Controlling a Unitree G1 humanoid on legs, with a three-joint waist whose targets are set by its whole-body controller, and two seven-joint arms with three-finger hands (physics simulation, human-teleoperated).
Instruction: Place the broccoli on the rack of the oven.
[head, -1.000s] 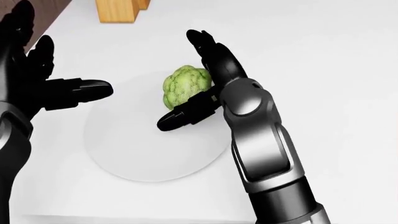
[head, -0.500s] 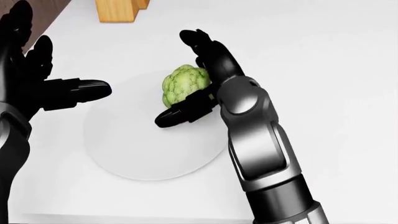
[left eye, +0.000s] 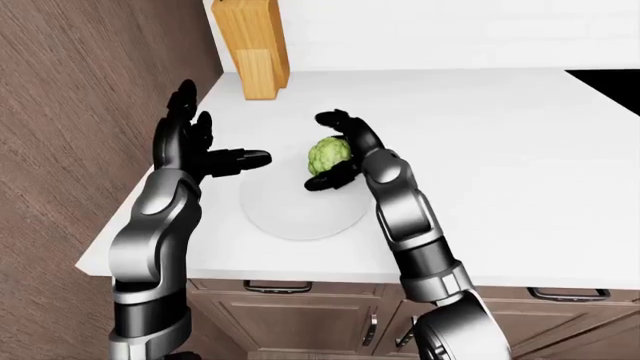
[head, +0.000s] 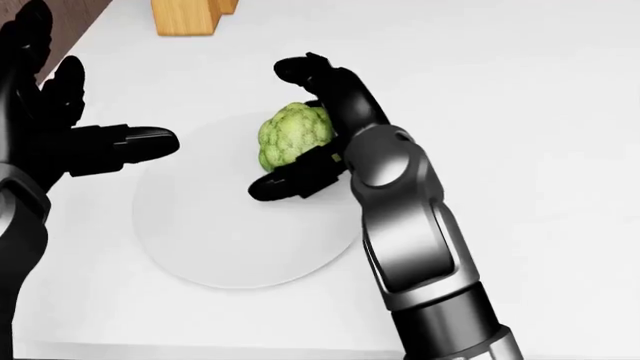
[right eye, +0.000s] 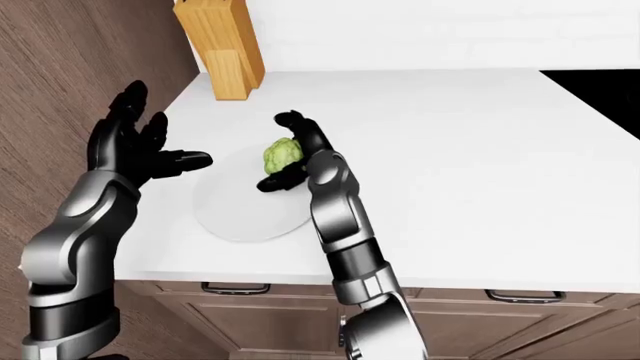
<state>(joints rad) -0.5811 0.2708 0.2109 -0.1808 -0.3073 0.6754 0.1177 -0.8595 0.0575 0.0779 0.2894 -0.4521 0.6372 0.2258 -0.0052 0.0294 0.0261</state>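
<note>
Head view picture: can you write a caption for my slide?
Right hand curls its open fingers around the broccoli on a white plate, left hand open beside it.

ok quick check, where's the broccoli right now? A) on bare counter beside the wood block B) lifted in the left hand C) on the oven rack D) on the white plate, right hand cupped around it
D: the broccoli sits on the plate, with the right hand cupped around it, fingers not clearly closed; the left hand is open and apart.

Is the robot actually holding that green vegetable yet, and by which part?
Not clearly. The right hand cups the broccoli's right side, fingers curling above and below, on the plate. The left hand is open, empty.
</note>
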